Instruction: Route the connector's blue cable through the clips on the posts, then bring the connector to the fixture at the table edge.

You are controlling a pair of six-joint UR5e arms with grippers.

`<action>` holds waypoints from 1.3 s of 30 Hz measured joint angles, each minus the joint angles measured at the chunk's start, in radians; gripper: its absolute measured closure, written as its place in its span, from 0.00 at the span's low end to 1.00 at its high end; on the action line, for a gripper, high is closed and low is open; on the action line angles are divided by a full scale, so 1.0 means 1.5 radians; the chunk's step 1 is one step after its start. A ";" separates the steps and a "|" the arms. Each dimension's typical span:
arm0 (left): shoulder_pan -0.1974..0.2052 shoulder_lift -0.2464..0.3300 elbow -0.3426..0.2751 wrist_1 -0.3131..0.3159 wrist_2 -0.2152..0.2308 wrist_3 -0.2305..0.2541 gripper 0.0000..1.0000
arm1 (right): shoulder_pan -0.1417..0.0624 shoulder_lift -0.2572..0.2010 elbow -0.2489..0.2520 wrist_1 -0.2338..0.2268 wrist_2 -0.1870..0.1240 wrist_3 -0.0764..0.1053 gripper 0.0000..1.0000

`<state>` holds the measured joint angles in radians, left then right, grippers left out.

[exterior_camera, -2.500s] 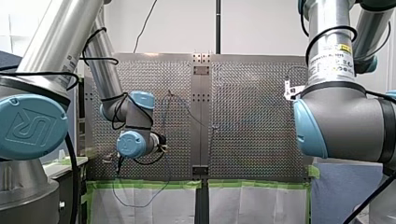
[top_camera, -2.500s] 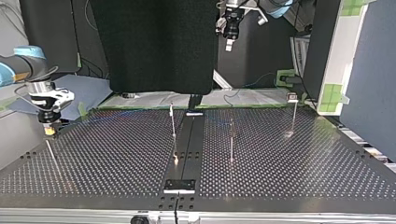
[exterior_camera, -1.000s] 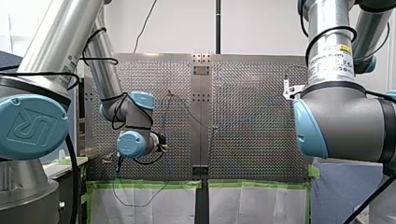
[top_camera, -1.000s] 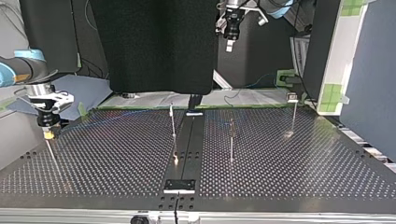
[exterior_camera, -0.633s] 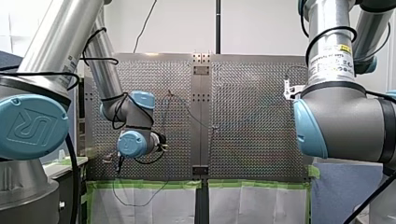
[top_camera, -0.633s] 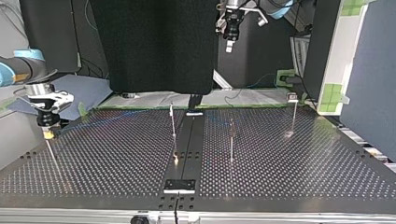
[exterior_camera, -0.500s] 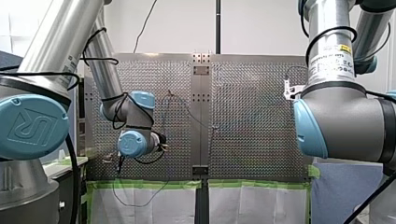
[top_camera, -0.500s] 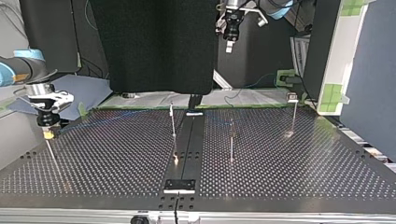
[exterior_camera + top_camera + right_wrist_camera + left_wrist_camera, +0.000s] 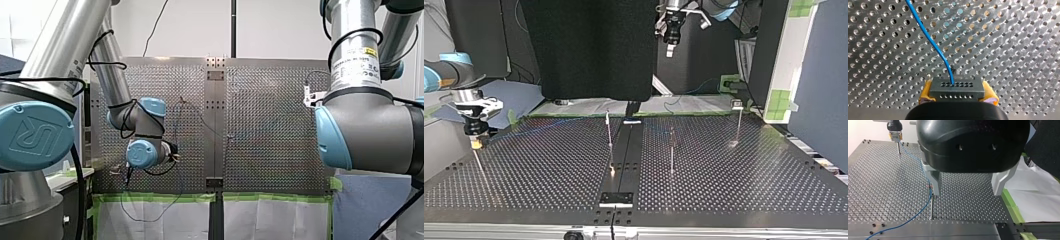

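The grey connector (image 9: 957, 89) sits between the yellow pads (image 9: 926, 93) of my right gripper (image 9: 957, 95), which is shut on it. Its blue cable (image 9: 929, 36) runs away over the perforated plate. In the top view my right gripper (image 9: 475, 136) hovers over a thin post (image 9: 479, 162) at the left side. My left gripper (image 9: 967, 193) is open and holds nothing. One of its fingers (image 9: 935, 183) lies close beside a clipped post (image 9: 931, 205) that the blue cable (image 9: 915, 213) passes. The fixture (image 9: 616, 199) sits at the top view's near edge.
Three more thin posts (image 9: 609, 131) (image 9: 672, 152) (image 9: 738, 124) stand across the middle and right of the perforated table (image 9: 749, 190). A dark central rail (image 9: 626, 155) divides it. Green tape and white sheeting (image 9: 270, 217) border the front view's near edge.
My right gripper with the connector shifted slightly toward the top view's left some two seconds ago. Over the last second nothing has visibly moved.
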<state>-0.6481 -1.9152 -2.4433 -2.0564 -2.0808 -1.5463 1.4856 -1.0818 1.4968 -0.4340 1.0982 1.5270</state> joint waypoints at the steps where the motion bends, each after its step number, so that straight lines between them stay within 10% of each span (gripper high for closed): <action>1: 0.000 0.000 0.000 0.000 0.000 0.000 0.00 | 0.000 0.000 0.000 -0.001 0.000 0.000 1.00; 31: 0.006 0.000 0.000 0.001 0.000 0.002 0.00 | 0.002 0.004 0.000 -0.009 0.003 0.006 1.00; 39: 0.006 0.000 0.000 0.001 0.000 0.002 0.00 | 0.002 0.005 0.000 -0.011 0.013 0.002 0.51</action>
<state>-0.6397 -1.9156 -2.4434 -2.0542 -2.0808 -1.5431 1.4889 -1.0742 1.4965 -0.4512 1.1182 1.5306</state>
